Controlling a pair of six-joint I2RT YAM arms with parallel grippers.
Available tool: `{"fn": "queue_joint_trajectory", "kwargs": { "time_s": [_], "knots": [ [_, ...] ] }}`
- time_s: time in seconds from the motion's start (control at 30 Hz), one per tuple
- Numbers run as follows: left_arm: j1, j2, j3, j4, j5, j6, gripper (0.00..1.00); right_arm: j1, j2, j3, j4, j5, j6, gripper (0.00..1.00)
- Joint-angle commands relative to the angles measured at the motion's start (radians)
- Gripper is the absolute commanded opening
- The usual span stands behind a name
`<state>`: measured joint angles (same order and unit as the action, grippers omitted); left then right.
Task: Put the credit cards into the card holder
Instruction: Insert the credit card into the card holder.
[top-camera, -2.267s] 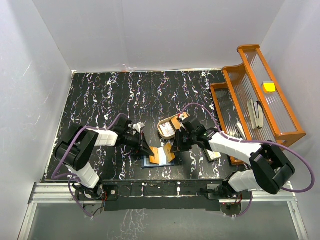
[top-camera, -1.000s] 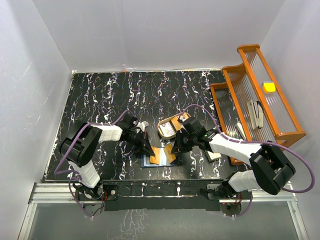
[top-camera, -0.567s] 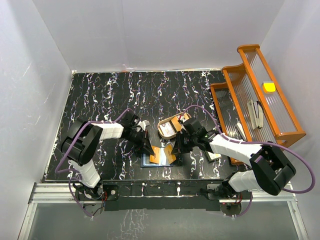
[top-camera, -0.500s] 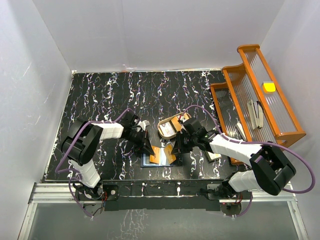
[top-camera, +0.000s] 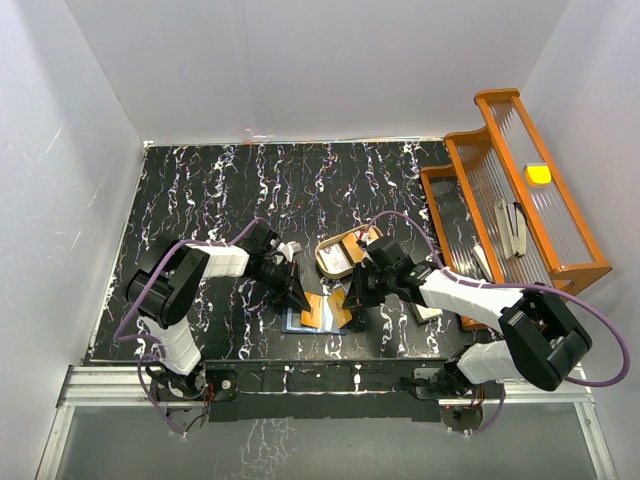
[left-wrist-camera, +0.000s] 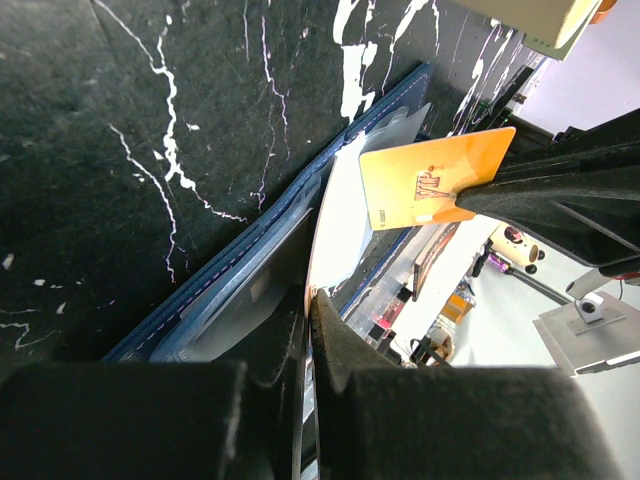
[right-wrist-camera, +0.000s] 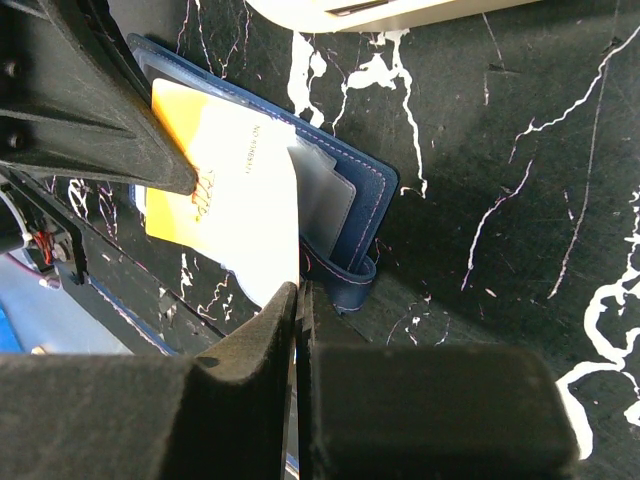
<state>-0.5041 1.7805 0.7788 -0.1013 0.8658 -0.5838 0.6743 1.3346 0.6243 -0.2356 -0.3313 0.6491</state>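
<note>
On marbled table (top-camera: 200, 200) — stitched card holder (right-wrist-camera: 375, 185), thin orange cards (left-wrist-camera: 430, 180).

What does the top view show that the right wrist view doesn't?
Only the top view: the left arm and right arm whole, the orange rack with a yellow item, and the table's far side. The right wrist view but not the top view: the wallet's snap tab and small print on the orange card. Both: the open wallet, orange card over it, and the left fingers and right fingers meeting there.
</note>
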Motion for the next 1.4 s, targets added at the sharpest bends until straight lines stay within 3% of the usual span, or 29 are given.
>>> {"fn": "queue_joint_trajectory", "kwargs": {
  "time_s": [0.0,0.57,0.8,1.37],
  "knots": [
    [-0.014,0.001,-0.013,-0.039,-0.024,0.016,0.00,0.006,-0.004,0.001,0.016,0.036,-0.011,0.00],
    [-0.018,-0.001,-0.052,0.061,0.002,-0.056,0.00,0.007,-0.005,0.014,-0.010,0.063,-0.014,0.00],
    [-0.019,-0.009,-0.054,0.089,-0.026,-0.083,0.00,0.008,-0.054,0.091,-0.085,0.085,-0.010,0.00],
    [-0.021,-0.055,-0.104,0.126,-0.008,-0.187,0.00,0.008,-0.056,0.002,-0.071,0.112,0.009,0.00]
  ]
}}
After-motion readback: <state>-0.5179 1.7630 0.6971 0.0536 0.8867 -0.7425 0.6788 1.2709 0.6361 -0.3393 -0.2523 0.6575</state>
